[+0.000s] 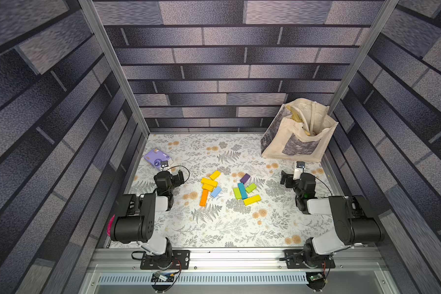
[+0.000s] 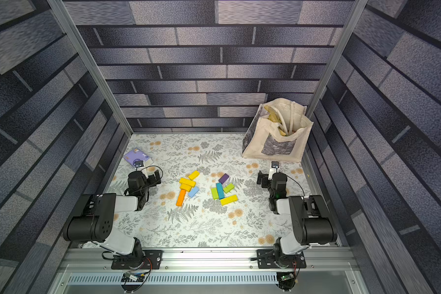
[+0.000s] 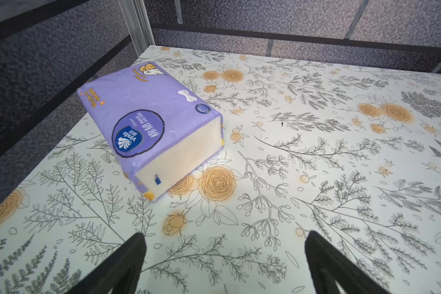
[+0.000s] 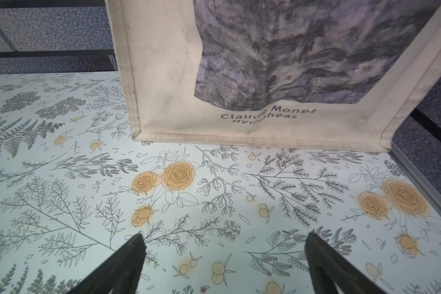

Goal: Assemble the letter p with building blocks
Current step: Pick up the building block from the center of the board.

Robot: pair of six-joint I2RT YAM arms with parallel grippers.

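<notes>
Building blocks point(image 1: 209, 183): two loose clusters mid-table, yellow-orange-blue to the left, lime-teal-purple-yellow to the right, with a bare gap between them.
Left gripper point(image 3: 225, 236): jaws spread wide, holding nothing, well apart from the blocks.
Right gripper point(image 4: 225, 236): jaws spread wide, holding nothing.
Table point(image 1: 214, 229): open surface toward the near edge.
Far corners: tissue packet point(image 3: 150, 122) left, tote bag point(image 4: 239, 76) right.
</notes>
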